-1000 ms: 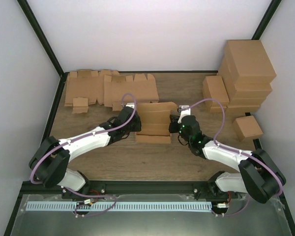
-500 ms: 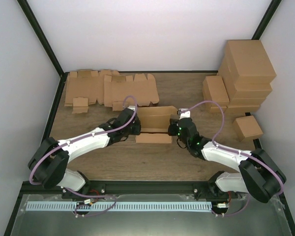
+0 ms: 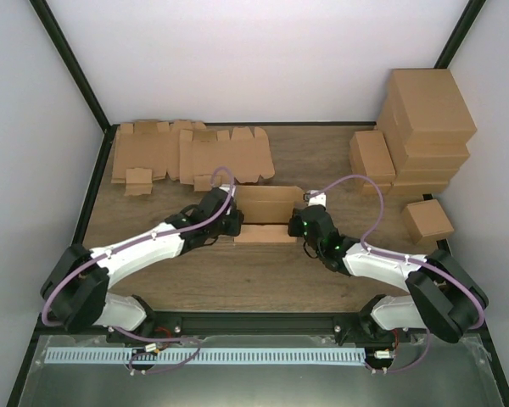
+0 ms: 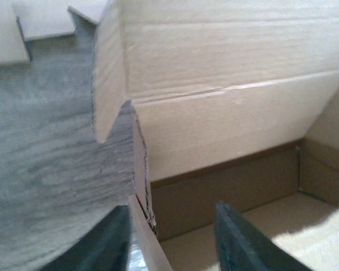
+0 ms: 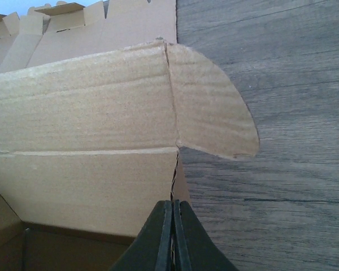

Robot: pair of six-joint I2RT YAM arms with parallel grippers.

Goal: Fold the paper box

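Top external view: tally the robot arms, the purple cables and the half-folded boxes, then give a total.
Robot arms: 2, left arm and right arm
Purple cables: 2, left cable and right cable
Half-folded paper box: 1
Total: 5

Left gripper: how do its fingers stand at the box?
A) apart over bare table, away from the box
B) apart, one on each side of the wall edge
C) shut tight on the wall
B: in the left wrist view the left gripper has its fingers apart, and the wall edge of the box stands between them.
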